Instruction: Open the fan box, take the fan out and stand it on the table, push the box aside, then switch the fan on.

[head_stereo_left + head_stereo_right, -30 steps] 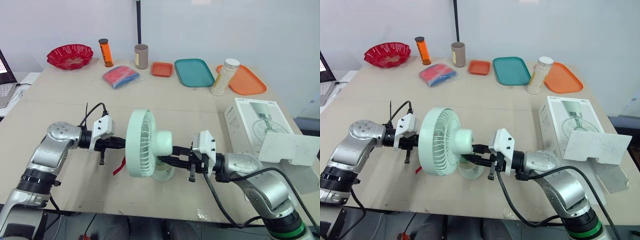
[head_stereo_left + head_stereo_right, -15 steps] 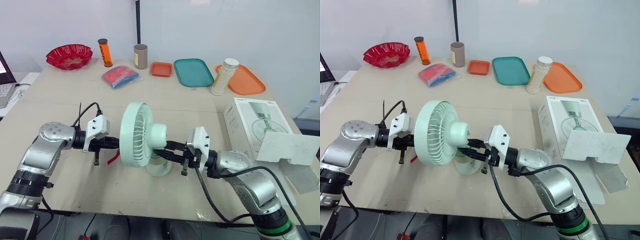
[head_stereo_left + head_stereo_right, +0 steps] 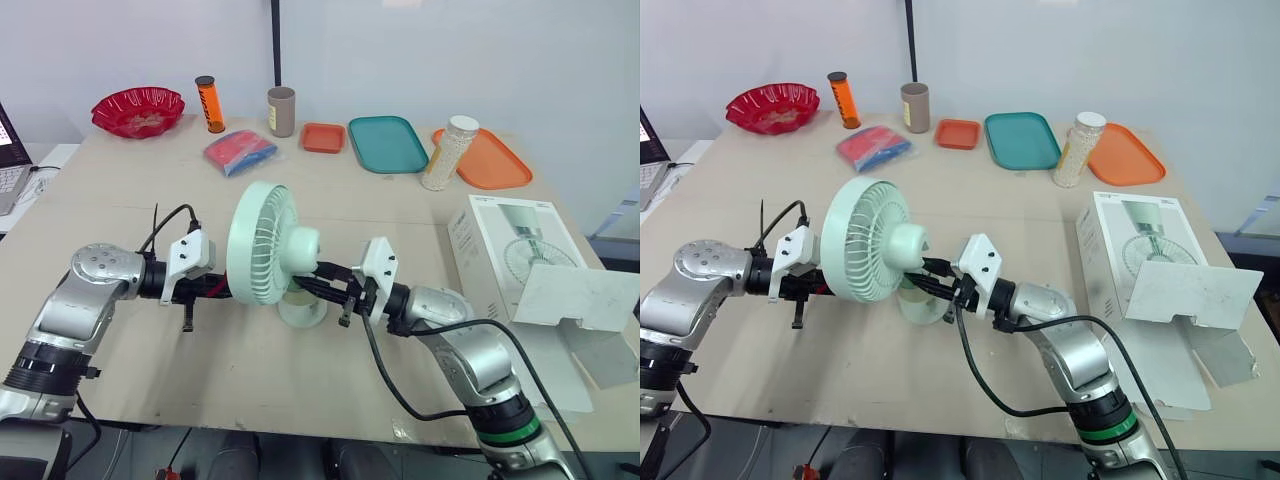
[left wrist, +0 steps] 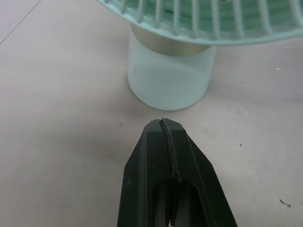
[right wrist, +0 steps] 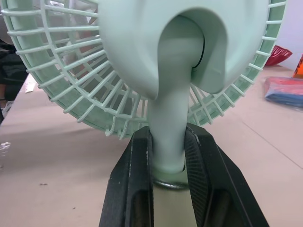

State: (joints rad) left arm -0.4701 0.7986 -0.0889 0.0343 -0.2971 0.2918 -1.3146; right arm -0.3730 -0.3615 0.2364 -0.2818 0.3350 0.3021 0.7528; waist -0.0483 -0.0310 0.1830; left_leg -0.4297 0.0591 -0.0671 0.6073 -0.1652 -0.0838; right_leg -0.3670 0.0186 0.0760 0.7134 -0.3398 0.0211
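The box (image 3: 520, 250) lettering is too small to read; right gripper (image 5: 168, 137) clamps the fan (image 3: 262, 256) by its stem, left gripper (image 4: 165, 124), fingers pressed together, just beside its base

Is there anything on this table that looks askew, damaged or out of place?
Nothing is spilled or broken. The fan stands on its base, the right gripper shut on its stem. Only the fan box looks untidy: it lies flat with its flap open.

We see a pale mint-green fan (image 3: 262, 255) with a slatted grille, and a white box (image 3: 520, 245) printed with a greyish fan picture. On our beige table (image 3: 130, 210) sit a red bowl (image 3: 139, 109), a teal tray (image 3: 388, 144), a small orange tray (image 3: 324, 138) and a big orange tray (image 3: 500, 165).
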